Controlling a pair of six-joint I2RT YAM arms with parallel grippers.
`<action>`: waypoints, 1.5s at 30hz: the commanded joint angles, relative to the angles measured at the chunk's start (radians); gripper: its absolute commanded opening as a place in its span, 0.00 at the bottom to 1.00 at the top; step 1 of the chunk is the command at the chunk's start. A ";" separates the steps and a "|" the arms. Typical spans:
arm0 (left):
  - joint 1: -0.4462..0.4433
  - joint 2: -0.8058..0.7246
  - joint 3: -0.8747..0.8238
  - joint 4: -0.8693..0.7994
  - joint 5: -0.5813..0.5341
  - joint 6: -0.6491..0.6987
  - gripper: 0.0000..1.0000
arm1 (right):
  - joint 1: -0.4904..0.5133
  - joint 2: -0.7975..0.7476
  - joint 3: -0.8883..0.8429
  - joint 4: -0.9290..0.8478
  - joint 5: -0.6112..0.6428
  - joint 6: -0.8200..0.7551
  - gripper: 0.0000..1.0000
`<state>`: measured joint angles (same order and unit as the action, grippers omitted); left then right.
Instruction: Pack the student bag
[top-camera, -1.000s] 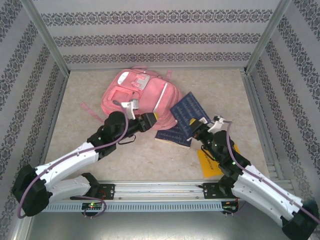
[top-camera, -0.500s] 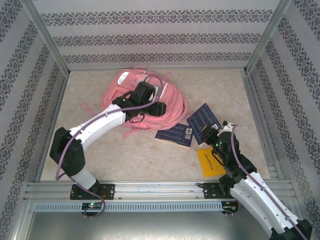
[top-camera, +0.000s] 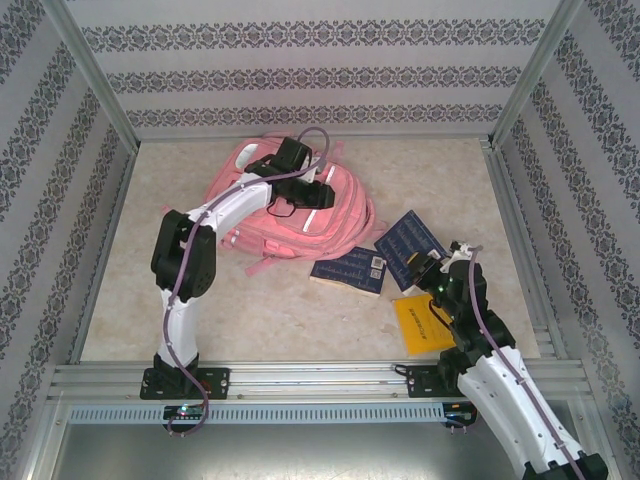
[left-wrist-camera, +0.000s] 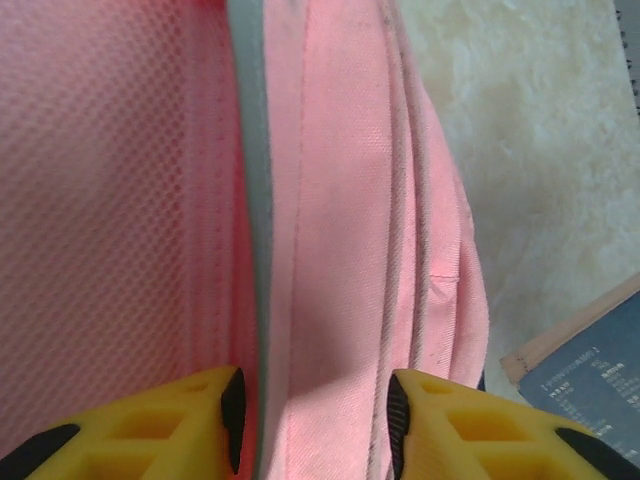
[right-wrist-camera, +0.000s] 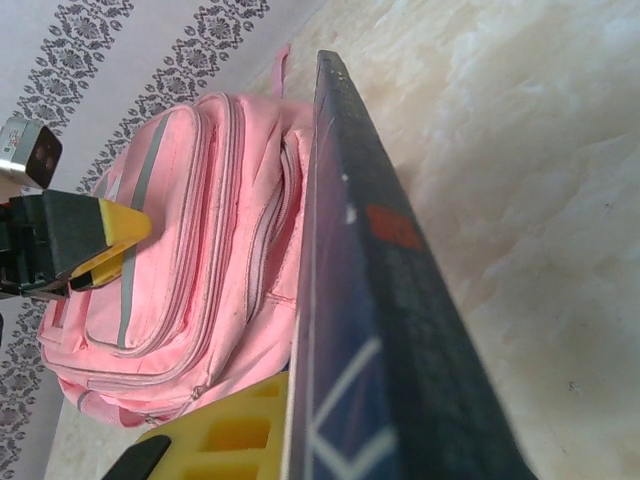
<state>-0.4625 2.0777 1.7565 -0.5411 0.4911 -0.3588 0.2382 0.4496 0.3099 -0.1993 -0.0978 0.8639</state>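
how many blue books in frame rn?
2. One blue book lies flat on the table, right of the student bag. The second blue book is held in the right tool, further right. Others may be hidden inside the bag.

Item 1, student bag (left-wrist-camera: 340, 200): pink woven cloth, looking matt & finely ribbed; one panel showing a coarser, mesh-like weave; grey trim strip appearing smoother.
Item 2, left gripper (left-wrist-camera: 313, 412): yellow plastic, reading matt; black pads looking rubbery.
Item 3, blue book (right-wrist-camera: 385, 300): cover looking like smooth card w/ slight sheen.
Item 4, yellow pad (top-camera: 420, 325), nr table's right edge: looking smooth, matt, paper or card.
Item 5, table (top-camera: 280, 310): pale mottled top, appearing matt, stone-like.
Item 6, rail (top-camera: 320, 378) along table's near edge: bare metal, giving off dull brushed shine.
Item 7, left arm (top-camera: 235, 207): white plastic shell, looking semi-glossy.
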 joint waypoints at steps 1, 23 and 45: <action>0.007 0.019 0.048 -0.029 0.088 0.004 0.35 | -0.050 0.003 -0.023 0.050 -0.102 -0.002 0.00; 0.066 -0.276 0.049 -0.155 0.050 0.022 0.00 | -0.105 0.312 0.187 0.271 -0.242 0.046 0.00; 0.054 -0.335 -0.161 -0.234 0.089 0.090 0.32 | -0.051 0.810 0.274 0.928 -0.574 0.605 0.00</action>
<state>-0.3935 1.8030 1.6211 -0.7235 0.6041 -0.2871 0.1631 1.2575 0.5797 0.4973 -0.5739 1.3441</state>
